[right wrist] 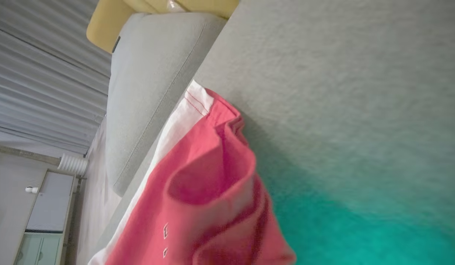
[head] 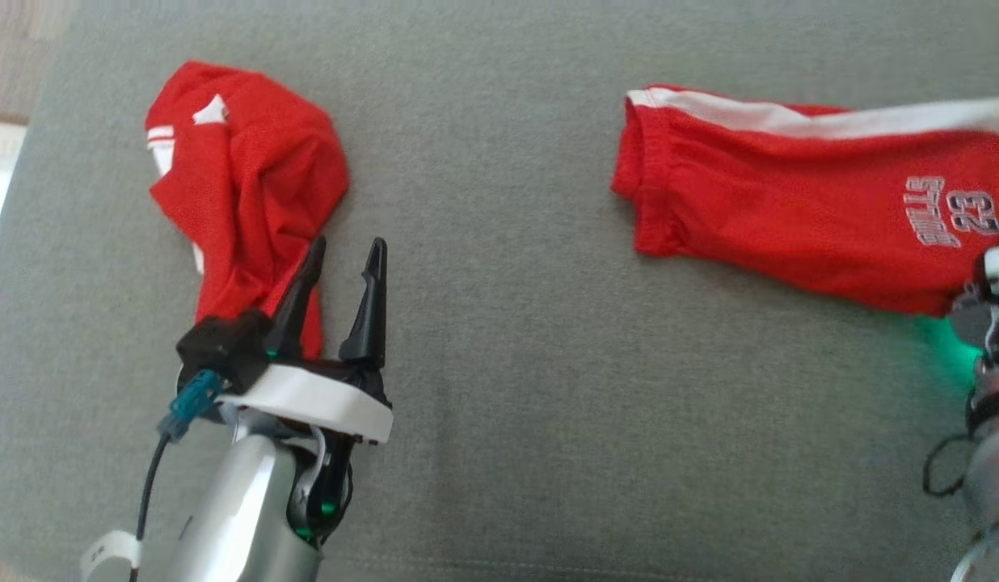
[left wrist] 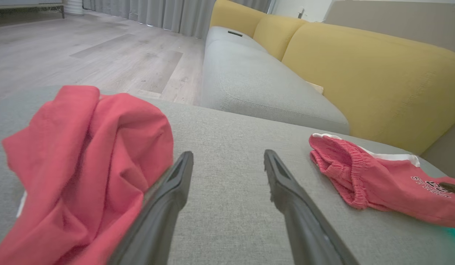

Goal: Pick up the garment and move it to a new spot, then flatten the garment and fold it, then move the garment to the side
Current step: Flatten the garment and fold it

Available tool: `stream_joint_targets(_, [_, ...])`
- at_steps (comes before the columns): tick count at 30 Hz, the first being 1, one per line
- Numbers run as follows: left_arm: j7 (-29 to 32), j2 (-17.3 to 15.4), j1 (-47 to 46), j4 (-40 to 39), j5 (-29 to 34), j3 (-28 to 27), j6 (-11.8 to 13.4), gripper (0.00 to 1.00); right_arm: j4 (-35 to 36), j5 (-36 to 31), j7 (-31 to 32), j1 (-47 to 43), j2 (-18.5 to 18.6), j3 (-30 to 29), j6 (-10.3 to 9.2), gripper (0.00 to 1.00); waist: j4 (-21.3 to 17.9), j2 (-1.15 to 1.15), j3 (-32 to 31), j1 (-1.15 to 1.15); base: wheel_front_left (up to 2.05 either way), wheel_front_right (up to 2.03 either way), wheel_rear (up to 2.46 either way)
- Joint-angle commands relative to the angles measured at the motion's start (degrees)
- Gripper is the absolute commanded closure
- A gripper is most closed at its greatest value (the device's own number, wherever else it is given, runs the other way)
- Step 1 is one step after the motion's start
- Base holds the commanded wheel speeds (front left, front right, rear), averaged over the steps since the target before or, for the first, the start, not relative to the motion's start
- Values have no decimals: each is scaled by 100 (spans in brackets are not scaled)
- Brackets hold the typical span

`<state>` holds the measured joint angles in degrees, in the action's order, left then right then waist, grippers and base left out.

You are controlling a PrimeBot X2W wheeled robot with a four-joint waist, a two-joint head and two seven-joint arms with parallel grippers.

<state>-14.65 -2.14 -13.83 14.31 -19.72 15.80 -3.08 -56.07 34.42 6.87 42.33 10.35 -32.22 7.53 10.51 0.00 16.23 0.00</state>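
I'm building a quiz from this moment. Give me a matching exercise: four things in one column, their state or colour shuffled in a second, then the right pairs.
1 left gripper
2 right gripper
3 crumpled garment
4 sofa backrest

A yellow
B jaws shut on the shorts
C bunched up, red
D jaws open over the grey cushion

Pairs: 1-D, 2-B, 3-C, 4-A
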Motion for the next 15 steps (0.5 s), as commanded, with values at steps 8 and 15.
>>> stream_joint_targets(8, [-35,-74,27,-144,-13,-164,-26,0,657,-79,-108,-222,-188,33,-4,100,-140,0,-183,0,0,0,0])
stream_joint_targets(15, [-35,-74,62,-73,-14,-183,-30,0,1055,21,-60,-128,-421,380,-4,100,-34,0,-321,0,0,0,0])
